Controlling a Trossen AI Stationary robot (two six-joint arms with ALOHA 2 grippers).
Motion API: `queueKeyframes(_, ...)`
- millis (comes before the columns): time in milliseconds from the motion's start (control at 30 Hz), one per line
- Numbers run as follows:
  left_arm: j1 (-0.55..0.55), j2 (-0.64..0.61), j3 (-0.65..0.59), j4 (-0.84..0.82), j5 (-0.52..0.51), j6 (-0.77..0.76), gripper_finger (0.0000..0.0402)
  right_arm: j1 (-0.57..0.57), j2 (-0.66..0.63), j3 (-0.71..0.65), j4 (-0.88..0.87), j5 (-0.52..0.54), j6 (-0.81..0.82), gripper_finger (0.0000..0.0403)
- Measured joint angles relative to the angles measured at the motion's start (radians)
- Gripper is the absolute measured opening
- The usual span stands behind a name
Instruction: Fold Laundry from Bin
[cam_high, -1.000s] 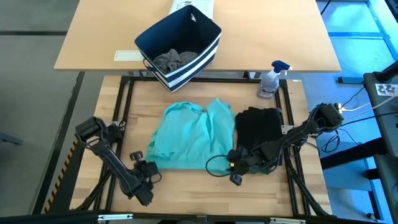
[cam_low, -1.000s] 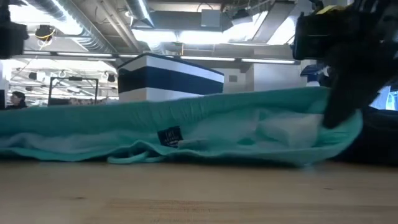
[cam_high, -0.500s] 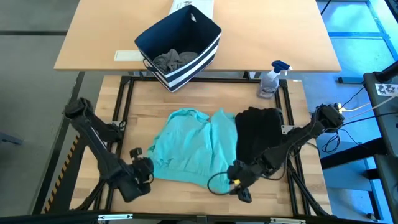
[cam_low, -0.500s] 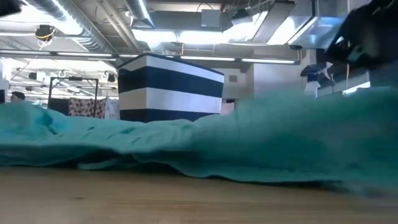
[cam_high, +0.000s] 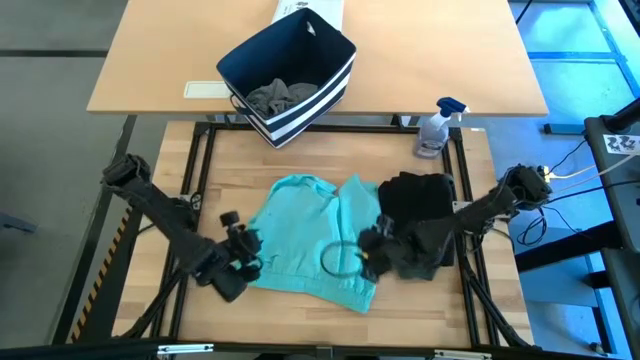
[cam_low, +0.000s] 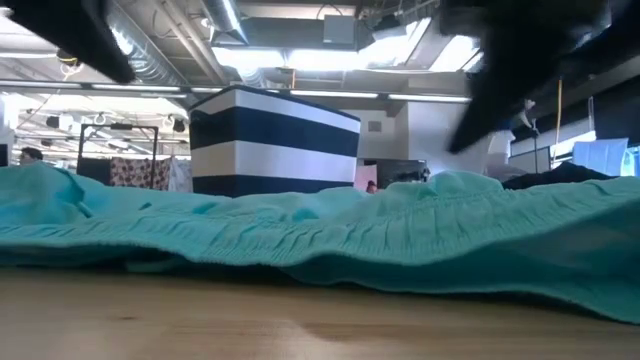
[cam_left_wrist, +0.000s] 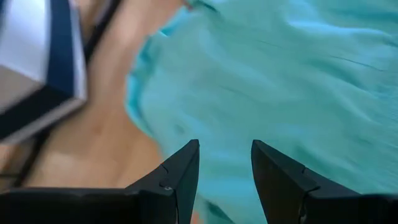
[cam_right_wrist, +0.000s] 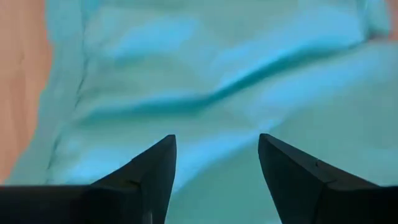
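Left gripper (cam_left_wrist: 224, 165), right gripper (cam_right_wrist: 216, 158) spread, empty, over teal piece (cam_high: 305, 235); no readable writing.

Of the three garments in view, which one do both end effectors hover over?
The teal piece, spread flat mid-table. The black garment lies folded beside it, and the grey one sits inside the bin.

Two dark jointed arms, black looping cable (cam_high: 335, 262), tapered black fingers (cam_right_wrist: 151, 171)
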Motion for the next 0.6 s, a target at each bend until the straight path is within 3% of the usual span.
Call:
queueKeyframes(167,0.162,-0.029,-0.109,0.094,0.027,0.188,0.0139,-0.14,0.038,0.0,0.197,-0.091,-0.194,0.0224)
queueKeyframes(367,0.315,-0.13,-0.388,0.67,0.288,0.484,0.0139,-0.256,0.113,0.0,0.355,-0.138,-0.345,0.0224)
queueKeyframes(433,0.341,-0.138,-0.448,0.813,0.35,0.501,0.0139,-0.295,0.135,0.0,0.397,-0.137,-0.368,0.0224)
queueKeyframes(600,0.337,-0.096,-0.529,0.813,0.502,0.385,0.0139,-0.368,0.172,0.0,0.432,-0.155,-0.376,0.0224)
